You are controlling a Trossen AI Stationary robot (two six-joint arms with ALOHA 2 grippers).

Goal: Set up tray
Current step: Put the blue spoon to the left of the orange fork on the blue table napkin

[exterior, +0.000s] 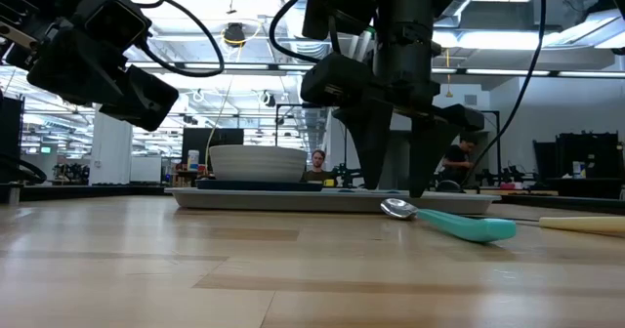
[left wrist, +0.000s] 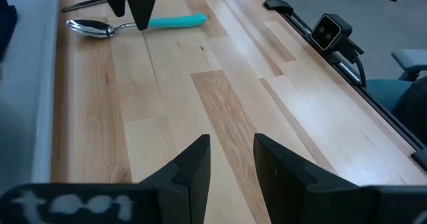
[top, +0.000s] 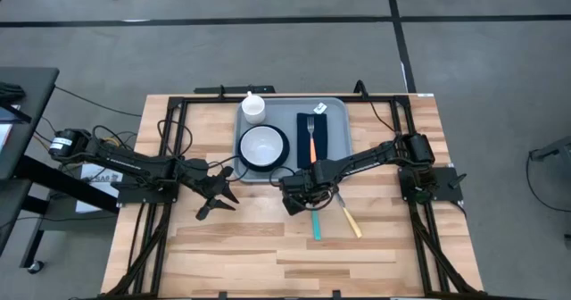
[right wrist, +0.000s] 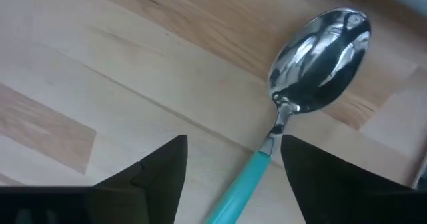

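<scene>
Writing on the left pincer (left wrist: 230, 177) camera housing is blurred, unreadable.

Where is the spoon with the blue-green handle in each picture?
High view: the spoon lies on the table just in front of the tray, under the right gripper.
Low view: right of centre, bowl pointing left.
Left wrist view: top left.
Right wrist view: middle, between the open fingers.
Shared landmark: the right gripper stands directly over the spoon.
</scene>
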